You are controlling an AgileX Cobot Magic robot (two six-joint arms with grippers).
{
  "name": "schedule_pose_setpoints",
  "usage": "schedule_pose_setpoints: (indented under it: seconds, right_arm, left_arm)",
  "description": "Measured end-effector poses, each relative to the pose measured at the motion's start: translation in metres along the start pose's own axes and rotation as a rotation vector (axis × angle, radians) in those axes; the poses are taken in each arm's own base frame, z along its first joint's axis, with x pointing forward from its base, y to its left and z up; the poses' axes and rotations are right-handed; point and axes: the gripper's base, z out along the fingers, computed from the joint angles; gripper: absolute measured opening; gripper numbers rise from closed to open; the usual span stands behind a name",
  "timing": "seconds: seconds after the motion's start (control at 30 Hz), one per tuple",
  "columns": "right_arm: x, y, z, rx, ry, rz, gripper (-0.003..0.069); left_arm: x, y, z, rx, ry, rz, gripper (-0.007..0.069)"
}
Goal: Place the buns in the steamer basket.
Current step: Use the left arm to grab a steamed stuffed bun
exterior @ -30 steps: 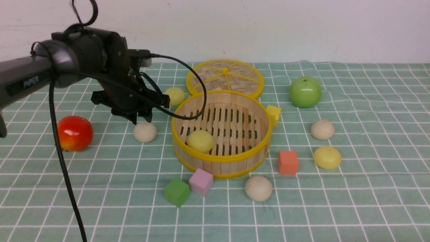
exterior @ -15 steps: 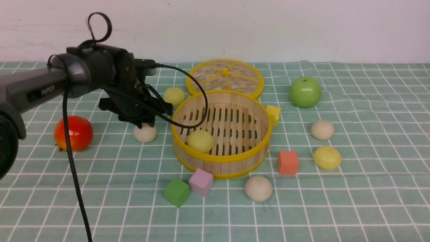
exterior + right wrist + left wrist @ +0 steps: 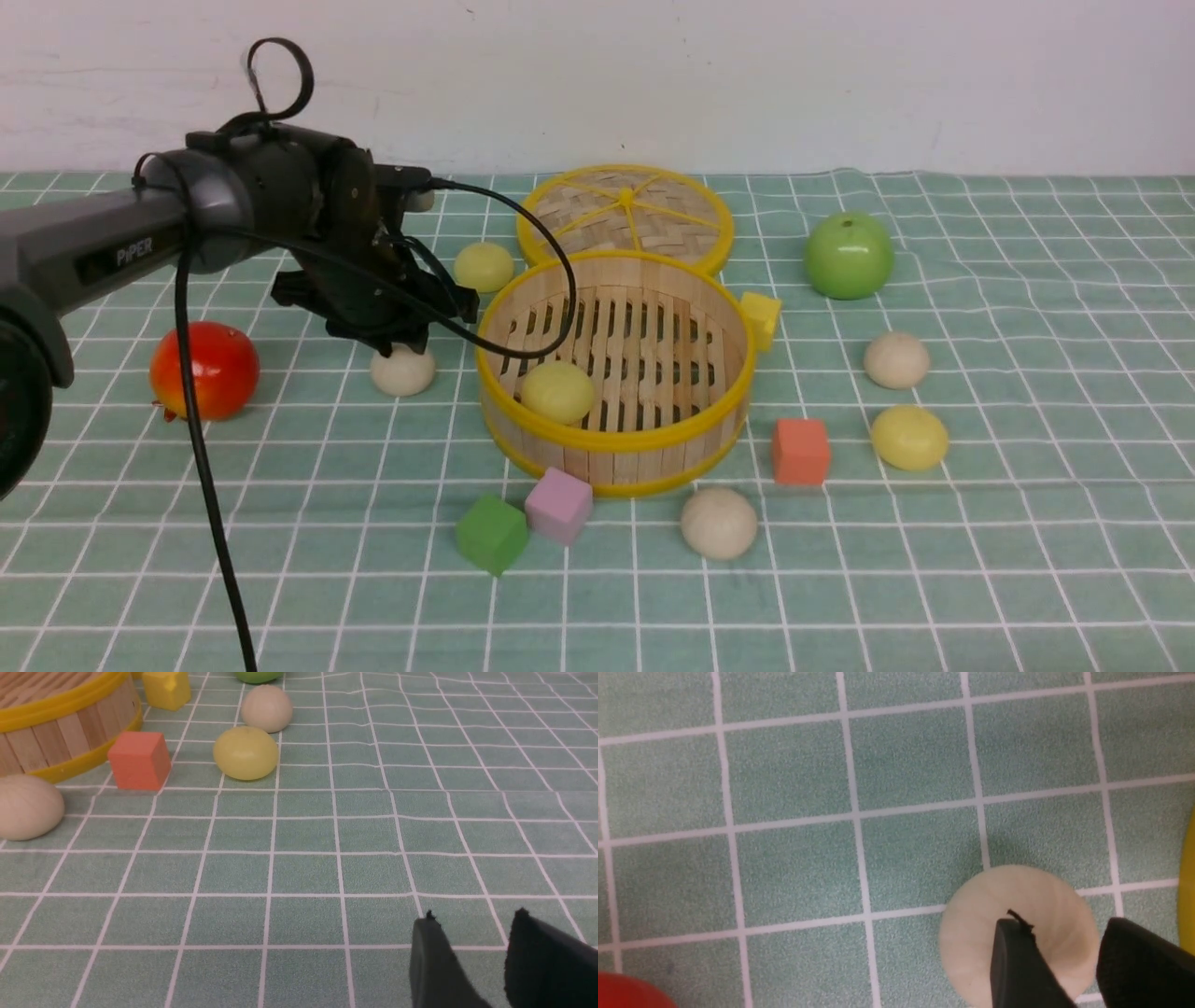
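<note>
Directly under the left claw (image 3: pixel 403 338) sits a beige bun (image 3: pixel 402 373) on the worktop (image 3: pixel 934 579), just left of the steamer basket (image 3: pixel 616 443). Its fingers (image 3: pixel 1017 966) stand apart at the bun's top; whether they pinch it I cannot tell. The left arm is nearer.

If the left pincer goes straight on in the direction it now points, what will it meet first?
Most likely the beige-white bun left of the steamer basket: the left pincer points down over it.
</note>
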Motion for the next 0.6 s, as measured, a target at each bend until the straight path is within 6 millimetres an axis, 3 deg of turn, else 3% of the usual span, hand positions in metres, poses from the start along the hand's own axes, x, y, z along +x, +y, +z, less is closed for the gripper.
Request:
schedule_pose_setpoints:
  seconds: [0.23,0.6]
  right_arm:
    - [0.0,0.0,0.0,0.0,0.0,0.0,0.024]
    - [0.0,0.0,0.0,0.0,0.0,0.0,0.024]
  left_arm:
    - [-0.0032,0.0003,-0.0079,-0.001,-0.015,0.002,0.0248]
    - [-0.0031,0.0004,-0.0034,-0.003,-0.024,0.008,0.0248]
